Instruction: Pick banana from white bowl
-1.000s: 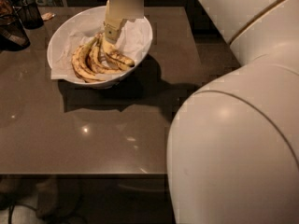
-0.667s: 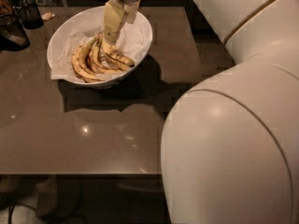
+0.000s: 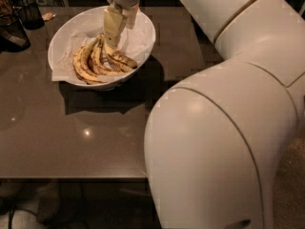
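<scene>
The white bowl (image 3: pixel 143 35) stands on the dark table at the back left and is lined with crumpled white paper. The banana (image 3: pixel 97 61), a cluster of pale yellow bananas with dark streaks, lies in the bowl and fans out to the lower left and right. My gripper (image 3: pixel 112 41) reaches straight down from the top edge into the bowl. Its tip is at the top of the cluster, where the bananas join, and it hides the stem. The bananas rest on the paper.
The dark brown table (image 3: pixel 71 142) stretches toward me. A dark wire-mesh cup (image 3: pixel 29 12) and another dark object (image 3: pixel 12 32) stand at the far left edge. My large white arm (image 3: pixel 224 142) fills the right half of the view and hides that side.
The gripper has stayed at the banana cluster in the bowl. My arm's big white links have shifted across the right side of the view. The bananas have not visibly moved.
</scene>
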